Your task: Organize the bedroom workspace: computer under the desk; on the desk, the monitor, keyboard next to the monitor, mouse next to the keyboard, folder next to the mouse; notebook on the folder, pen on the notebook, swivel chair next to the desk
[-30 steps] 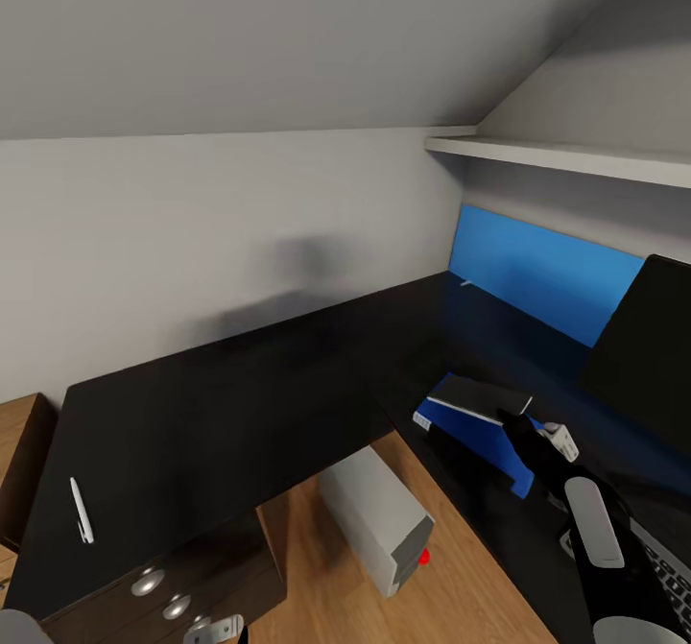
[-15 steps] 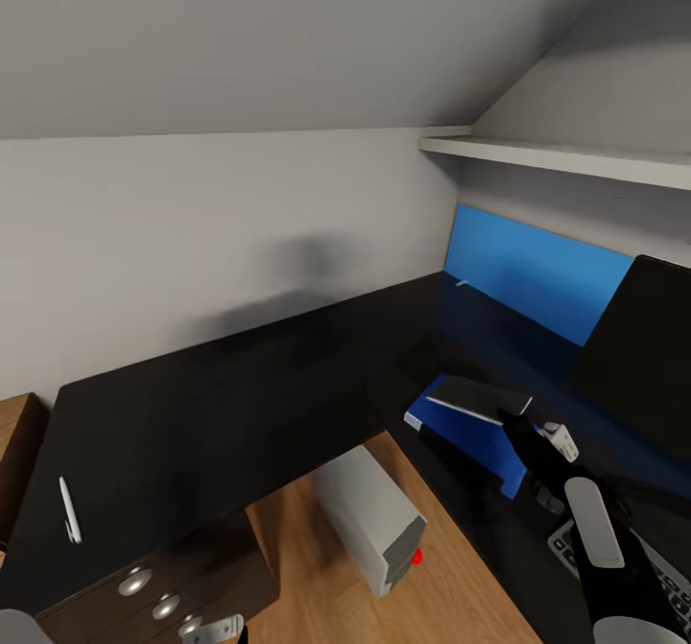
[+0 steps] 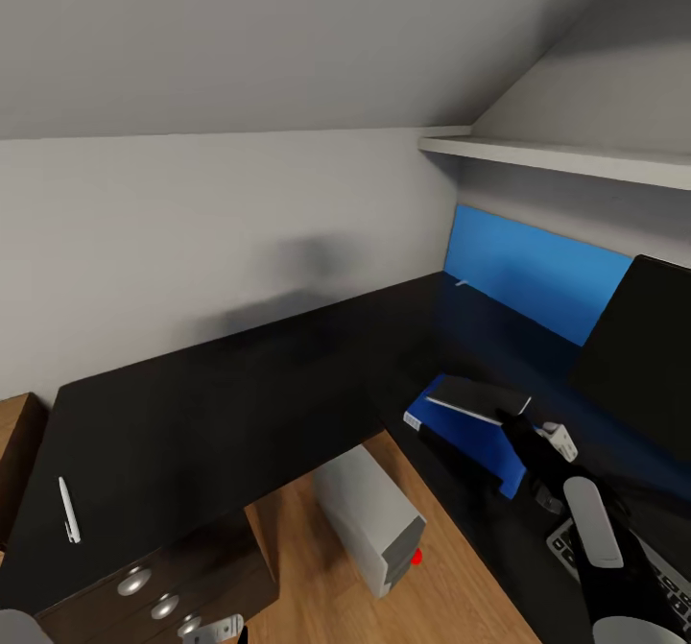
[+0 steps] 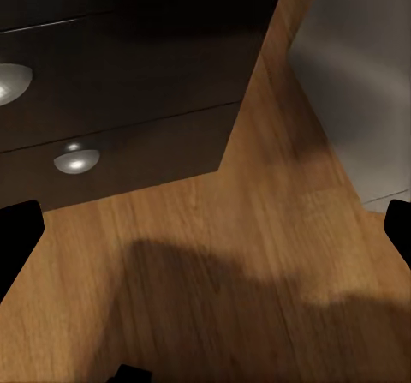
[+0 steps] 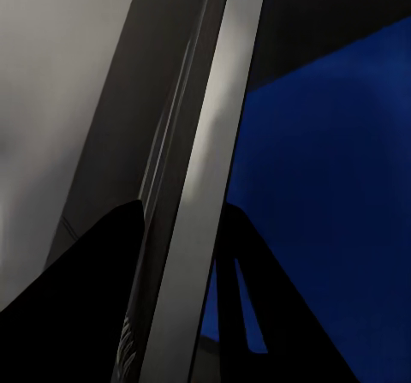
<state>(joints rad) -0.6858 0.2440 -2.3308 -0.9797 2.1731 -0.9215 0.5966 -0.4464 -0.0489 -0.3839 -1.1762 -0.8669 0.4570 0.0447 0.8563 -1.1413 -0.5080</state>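
The right gripper (image 3: 526,420) is clamped on the near edge of the notebook (image 3: 477,397); in the right wrist view its two dark fingers (image 5: 94,297) close on either side of the thin pale-edged slab (image 5: 201,194). Ahead of and under the gripper, the notebook sits over the blue folder (image 3: 470,433) on the desk (image 3: 240,385), though contact cannot be judged. Across the last half second nothing has shifted, but the notebook is still held, not yet settled, and a small shift left over the folder is the likely next move. The monitor (image 3: 638,346) stands just to the gripper's right, the keyboard (image 3: 614,558) behind it beside the forearm. The pen (image 3: 67,510) lies far off to its left, still to be fetched. The computer (image 3: 374,519) stands below. The left gripper's (image 4: 205,229) fingers stand wide apart over bare floor, holding nothing.
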